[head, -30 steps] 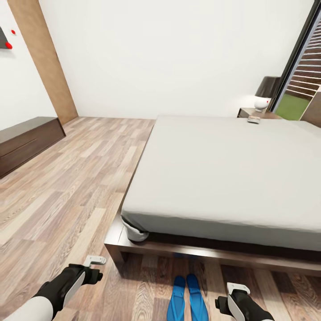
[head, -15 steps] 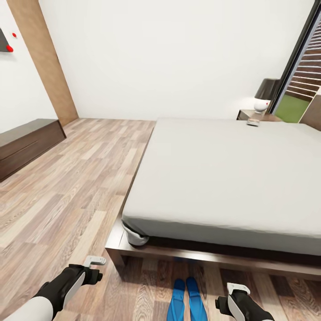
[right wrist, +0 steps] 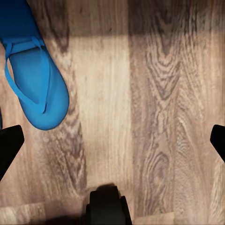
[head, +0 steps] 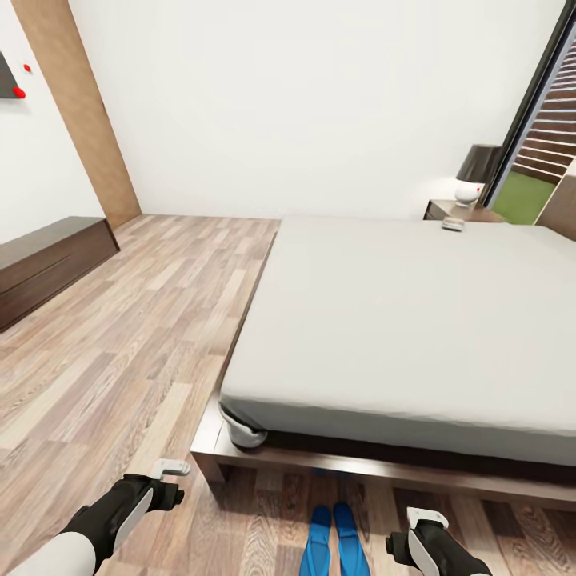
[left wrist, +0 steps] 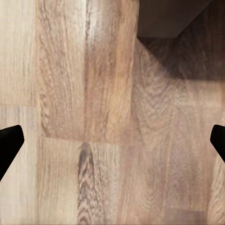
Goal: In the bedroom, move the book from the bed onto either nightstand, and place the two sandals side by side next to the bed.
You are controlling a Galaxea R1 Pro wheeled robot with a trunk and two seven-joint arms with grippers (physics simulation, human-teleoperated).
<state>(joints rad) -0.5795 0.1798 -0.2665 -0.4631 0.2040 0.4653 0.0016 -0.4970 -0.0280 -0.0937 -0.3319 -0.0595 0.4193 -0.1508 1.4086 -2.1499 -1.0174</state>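
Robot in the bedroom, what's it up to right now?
The robot stands at the long side of the bed with both arms low and nothing held. The left gripper and right gripper are both open over the wood floor. The two sandals lie side by side on the floor between the arms, by the bed's base. A small flat object, probably the book, lies at the bed's far edge near the nightstand with its lamp.

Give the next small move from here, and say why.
Probably drive round the bed toward its far corner. The sandals already lie side by side on the floor at its near long side, both grippers are open and empty, and the book rests at the far edge near the nightstand, beyond reach.
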